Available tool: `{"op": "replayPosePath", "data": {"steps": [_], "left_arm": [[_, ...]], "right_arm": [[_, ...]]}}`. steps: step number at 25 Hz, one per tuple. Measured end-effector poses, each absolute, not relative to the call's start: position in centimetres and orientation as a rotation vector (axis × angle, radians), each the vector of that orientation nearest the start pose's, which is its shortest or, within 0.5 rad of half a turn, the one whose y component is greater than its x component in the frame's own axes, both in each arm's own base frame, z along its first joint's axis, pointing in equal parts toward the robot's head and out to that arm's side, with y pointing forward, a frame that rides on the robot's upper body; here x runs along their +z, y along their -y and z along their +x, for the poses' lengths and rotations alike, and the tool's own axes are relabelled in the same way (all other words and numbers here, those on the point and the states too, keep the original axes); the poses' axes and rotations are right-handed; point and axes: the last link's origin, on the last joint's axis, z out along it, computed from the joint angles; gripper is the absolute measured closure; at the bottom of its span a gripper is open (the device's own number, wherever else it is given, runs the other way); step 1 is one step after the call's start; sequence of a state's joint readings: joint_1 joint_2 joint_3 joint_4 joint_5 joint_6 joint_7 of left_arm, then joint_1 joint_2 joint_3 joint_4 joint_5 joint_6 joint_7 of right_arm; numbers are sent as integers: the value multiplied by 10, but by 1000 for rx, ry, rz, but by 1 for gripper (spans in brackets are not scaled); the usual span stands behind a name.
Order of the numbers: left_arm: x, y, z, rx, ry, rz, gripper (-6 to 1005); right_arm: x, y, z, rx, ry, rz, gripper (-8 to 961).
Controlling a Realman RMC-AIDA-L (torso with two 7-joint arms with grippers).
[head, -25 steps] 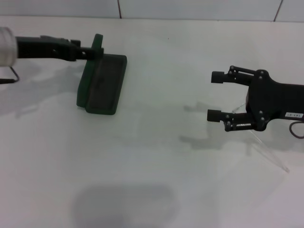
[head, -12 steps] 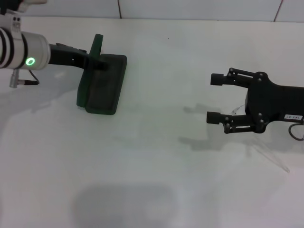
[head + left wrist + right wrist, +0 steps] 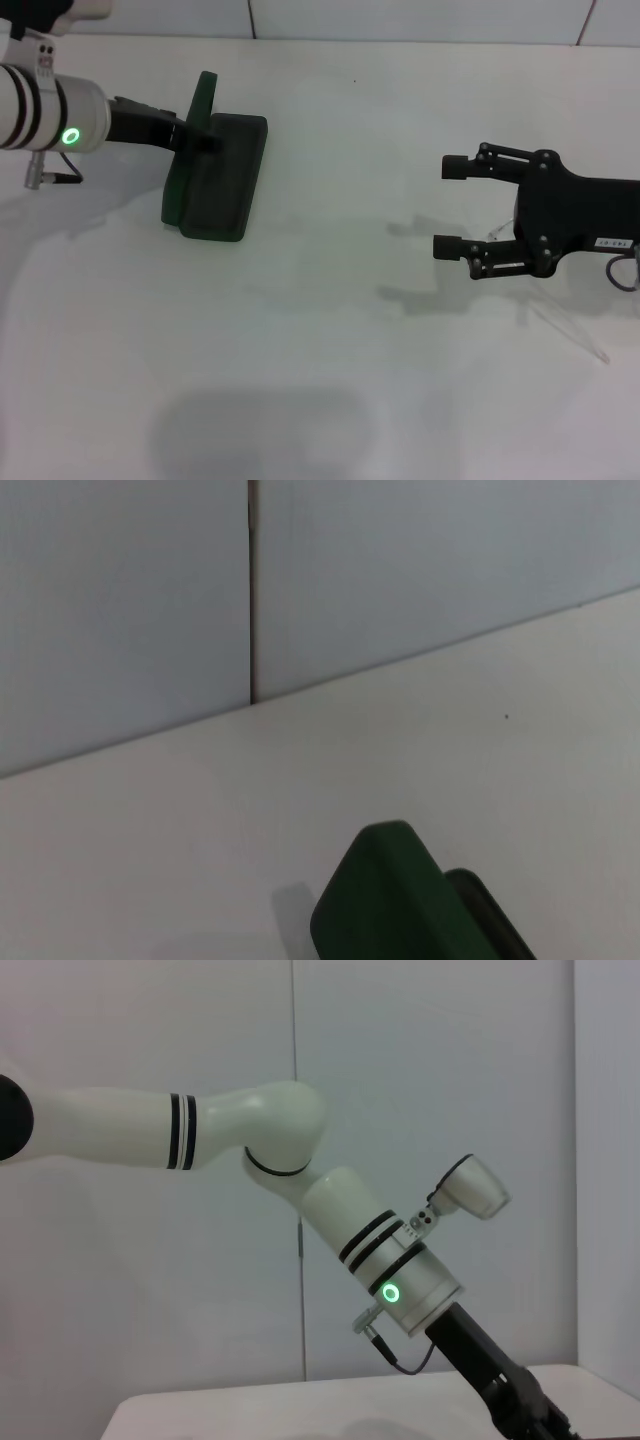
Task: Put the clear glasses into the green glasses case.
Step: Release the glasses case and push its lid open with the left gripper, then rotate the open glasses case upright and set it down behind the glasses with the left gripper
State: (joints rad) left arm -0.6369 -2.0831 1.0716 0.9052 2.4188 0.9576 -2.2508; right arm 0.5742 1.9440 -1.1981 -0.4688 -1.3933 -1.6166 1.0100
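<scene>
the green glasses case (image 3: 213, 175) lay open, long axis running away from the robot, lid upright in the left gripper's (image 3: 205, 138) fingers; the right gripper's (image 3: 450, 205) fingers stood apart, the clear glasses (image 3: 560, 315) behind them.

The green case (image 3: 213, 172) lies open on the white table (image 3: 320, 380), lid upright, with the left gripper (image 3: 200, 138) at the lid. The right gripper (image 3: 452, 205), fingers spread, hovers over the clear glasses (image 3: 560, 315).
</scene>
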Motion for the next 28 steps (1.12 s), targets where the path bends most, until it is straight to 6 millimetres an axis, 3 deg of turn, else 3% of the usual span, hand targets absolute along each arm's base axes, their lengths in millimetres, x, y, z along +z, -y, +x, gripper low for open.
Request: {"op": "replayPosePath", "data": {"steps": [8,14,17,28], "left_arm": [[3,-420,-248,26,938,-2307,296],[2,-419,-247,39,913,-2320,518],[1,-419,-246,44,890,-2333,581],[3,-414,-229,67,766,-2371,594]], "right_arm": [[2,-331,219,994,-53,-2794,88],[1,-329,221,1000,-61,-2791,88],[1,-328,222,1002,-66,-2786,88],[3,-324,226,1020,-84,-2766,89]]}}
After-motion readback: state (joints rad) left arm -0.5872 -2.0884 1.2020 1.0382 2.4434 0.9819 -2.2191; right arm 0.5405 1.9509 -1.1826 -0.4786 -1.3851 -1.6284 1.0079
